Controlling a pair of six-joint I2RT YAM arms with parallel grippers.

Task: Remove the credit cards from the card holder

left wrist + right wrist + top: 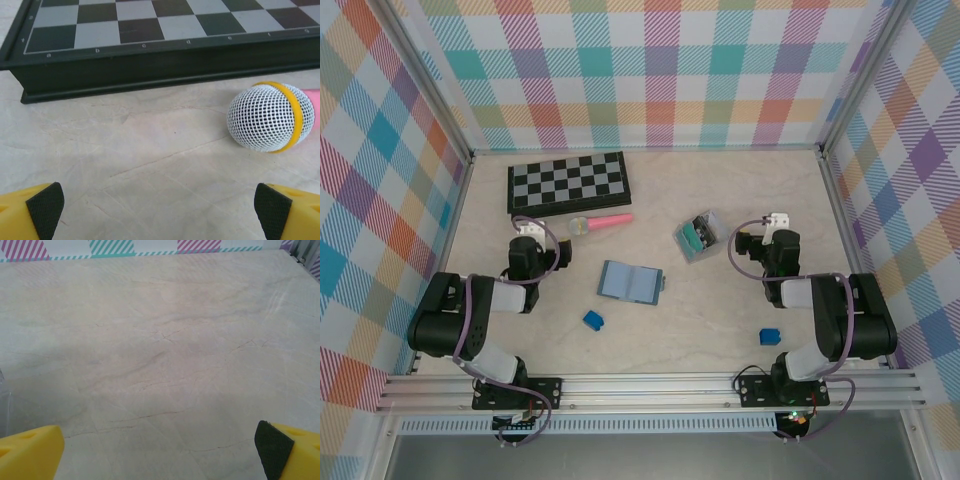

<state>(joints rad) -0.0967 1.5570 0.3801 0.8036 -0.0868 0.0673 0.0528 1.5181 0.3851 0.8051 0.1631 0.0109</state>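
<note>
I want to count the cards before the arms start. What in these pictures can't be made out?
Card holder, top view: too small to tell whether cards sit in its slots.
Microphone, left wrist view: pink handle cut off by the right edge.
Grey box, top view: contents too small to identify.

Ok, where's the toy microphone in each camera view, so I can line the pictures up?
Top external: the microphone lies left of centre, just on the near side of the chessboard.
Left wrist: its mesh head sits at the right edge, close to the chessboard's front side.
Right wrist: looks across the table toward the plaid wall.
Shared landmark: the chessboard.
</note>
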